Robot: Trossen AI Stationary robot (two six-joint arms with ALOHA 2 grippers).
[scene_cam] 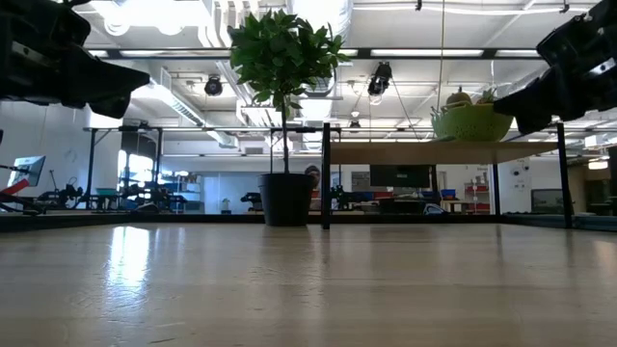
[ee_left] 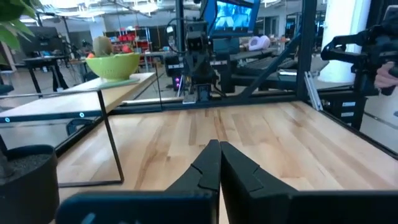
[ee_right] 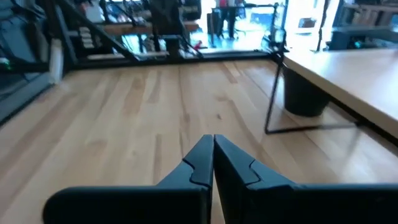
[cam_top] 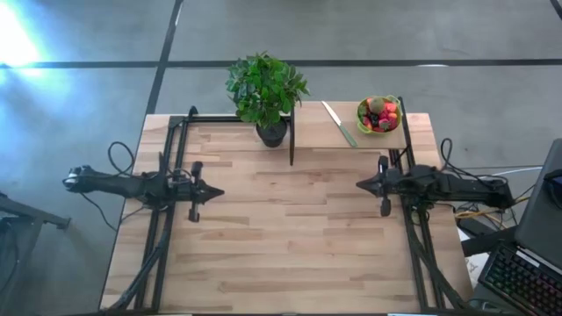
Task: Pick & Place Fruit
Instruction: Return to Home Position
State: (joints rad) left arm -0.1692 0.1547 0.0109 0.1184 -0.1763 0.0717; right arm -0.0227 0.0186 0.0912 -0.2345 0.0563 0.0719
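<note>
**Operator:** Where is the fruit?

**Spotter:** Your fruit (cam_top: 380, 114) is all in one heap inside the single lime-green bowl (cam_top: 359, 115), which stands at the right end of the raised shelf (cam_top: 309, 130) along the table's far edge. You can make out several red pieces and at least one dull-green one. They are piled too tightly for a true count.

**Operator:** What else is up there?

**Spotter:** One knife (cam_top: 339, 124) with a green handle lies flat on the shelf just left of the bowl, not touching it. Past the shelf's left end you have one leafy plant (cam_top: 266, 88) in one dark pot (cam_top: 272, 133), standing on the table (cam_top: 290, 237).

**Operator:** And the pincers?

**Spotter:** You have two, and neither holds anything. The left gripper (cam_top: 211, 191) sits at the table's left side and points inward. Its fingers (ee_left: 205, 168) are pressed together with no gap at the tips. The right gripper (cam_top: 364, 184) faces it from the right side, near the shelf's front leg, and its fingers (ee_right: 198, 163) are closed the same way. The two are well apart, with bare wood between them.

**Operator:** Any writing?

**Spotter:** One lit screen (ee_left: 233, 14) glows beyond the table, but it is too blurred for you to read.
</note>
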